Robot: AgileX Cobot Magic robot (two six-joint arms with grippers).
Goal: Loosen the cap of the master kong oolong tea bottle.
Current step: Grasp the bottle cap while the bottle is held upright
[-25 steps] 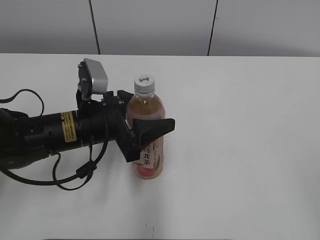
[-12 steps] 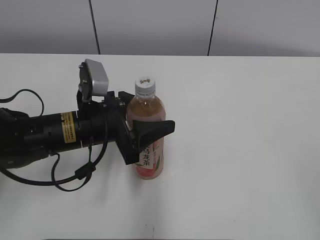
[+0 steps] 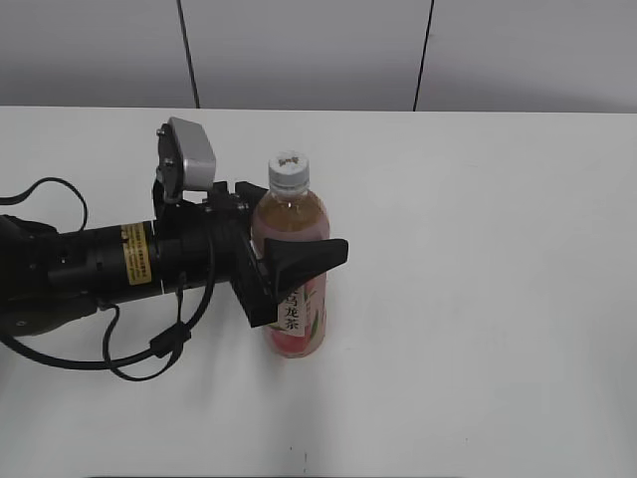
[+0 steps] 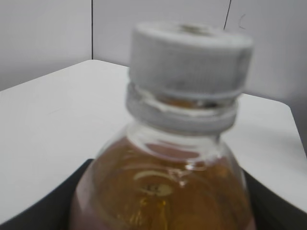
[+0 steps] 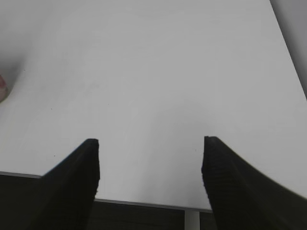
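Observation:
The master kong oolong tea bottle (image 3: 295, 213) stands upright on the white table, with amber tea and a pink label low down. Its white ribbed cap (image 3: 288, 169) is on the neck, and fills the top of the left wrist view (image 4: 191, 57) above the amber shoulder (image 4: 163, 191). My left gripper (image 3: 289, 227) comes in from the left and is shut on the bottle's body below the shoulder, one finger behind it and one in front. My right gripper (image 5: 151, 143) is open and empty over the table's near edge; it is not in the exterior view.
The white table (image 3: 478, 249) stretches right of the bottle. The left arm's black body and cables (image 3: 90, 269) lie across the table's left side. A grey panelled wall stands behind. The table's front edge (image 5: 144, 203) runs under the right gripper.
The left gripper and the bottle have shifted very slightly between one second ago and half a second ago; nothing has moved since.

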